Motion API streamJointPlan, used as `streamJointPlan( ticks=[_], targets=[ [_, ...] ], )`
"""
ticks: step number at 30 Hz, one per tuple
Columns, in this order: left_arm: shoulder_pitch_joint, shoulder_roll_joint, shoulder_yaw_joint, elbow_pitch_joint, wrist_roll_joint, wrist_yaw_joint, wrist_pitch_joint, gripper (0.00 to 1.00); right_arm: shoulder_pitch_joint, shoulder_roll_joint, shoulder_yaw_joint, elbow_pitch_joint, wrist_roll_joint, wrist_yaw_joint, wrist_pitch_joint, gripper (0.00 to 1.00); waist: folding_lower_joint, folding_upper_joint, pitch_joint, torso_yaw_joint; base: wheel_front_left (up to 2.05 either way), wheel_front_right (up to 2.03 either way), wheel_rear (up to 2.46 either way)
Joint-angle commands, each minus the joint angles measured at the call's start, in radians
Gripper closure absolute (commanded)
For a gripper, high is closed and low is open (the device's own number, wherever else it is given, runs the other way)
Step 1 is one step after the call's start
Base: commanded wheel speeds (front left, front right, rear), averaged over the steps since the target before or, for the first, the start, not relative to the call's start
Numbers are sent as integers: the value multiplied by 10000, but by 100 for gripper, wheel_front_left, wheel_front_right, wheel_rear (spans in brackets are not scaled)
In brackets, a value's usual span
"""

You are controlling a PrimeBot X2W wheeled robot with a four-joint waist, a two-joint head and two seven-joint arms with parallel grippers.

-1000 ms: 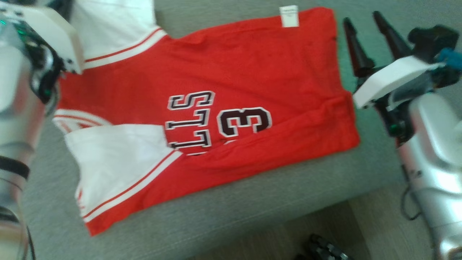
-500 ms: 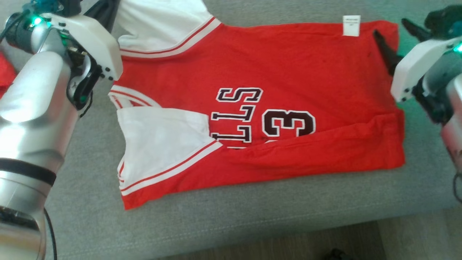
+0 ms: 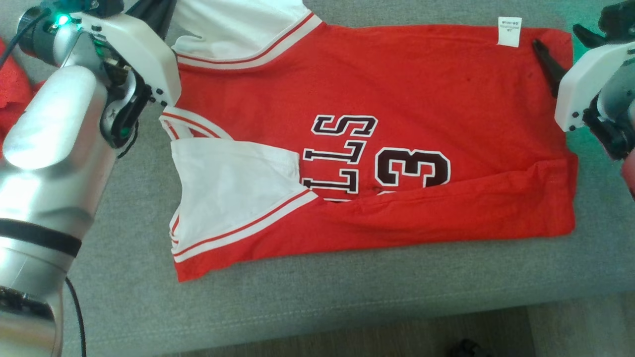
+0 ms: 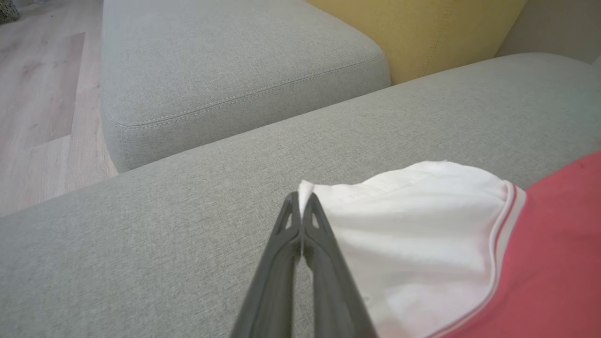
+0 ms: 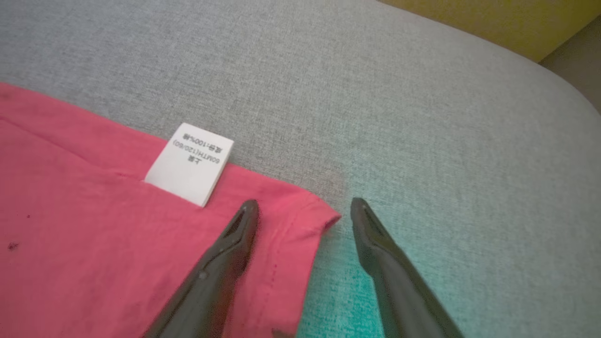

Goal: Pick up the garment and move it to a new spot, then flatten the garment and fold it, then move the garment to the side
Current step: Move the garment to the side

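Observation:
The garment (image 3: 397, 99) is a red jersey with white sleeves and dark lettering, spread across the grey sofa seat (image 3: 124, 248). My left gripper (image 3: 154, 12) is at the far left, shut on the edge of the far white sleeve (image 4: 422, 225). In the left wrist view the cloth is pinched between the tips of the left gripper (image 4: 300, 199). My right gripper (image 3: 555, 34) stands open at the far right corner of the hem. In the right wrist view the right gripper (image 5: 305, 204) has one finger over the red cloth and one over bare sofa, beside a white label (image 5: 190, 163).
Another red cloth (image 3: 12, 94) lies at the left edge. A second sofa seat (image 4: 235, 61) and a yellow cushion (image 4: 422, 33) lie beyond the left gripper. The sofa's front edge (image 3: 347, 310) drops to wooden floor (image 3: 347, 342).
The head camera has shifted, so the whole picture slid right. My right gripper has come in from beside the garment to straddle its far hem corner. The left gripper stays shut on the sleeve.

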Motion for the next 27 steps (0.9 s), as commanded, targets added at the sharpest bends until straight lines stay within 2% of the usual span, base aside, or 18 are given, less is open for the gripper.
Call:
streamJointPlan(
  ticks=[1,4,5,6,7,12,18,27],
  targets=[
    [-207,475,300,-333,-68,58,65,100,-51,-140,121,4,119,65,-122,0,0,0,5,-5,0,0,0],
    [-181,542,303,-451,-104,101,130,100,-148,-46,307,307,330,65,-188,0,0,0,22,-16,0,0,0],
    [-172,560,303,-488,-115,117,147,100,-167,-15,377,387,438,65,-166,27,0,0,28,-17,0,0,0],
    [-161,575,303,-519,-126,133,162,100,-168,23,445,443,570,65,-137,75,0,0,30,-19,0,0,0],
    [-143,590,301,-547,-137,149,177,100,-164,57,518,468,722,65,-110,100,0,0,29,-23,0,0,0],
    [-66,669,314,-685,-198,237,203,100,-256,-28,858,404,1263,65,-359,100,0,0,52,-40,0,0,0],
    [-58,741,419,-737,-269,360,38,100,-510,-98,967,464,1376,65,-1525,100,0,0,5,-35,0,0,0],
    [-308,701,641,-685,-338,653,-419,100,-1133,140,1112,1289,1133,65,-3050,100,0,0,10,-64,0,0,0]
  ],
)
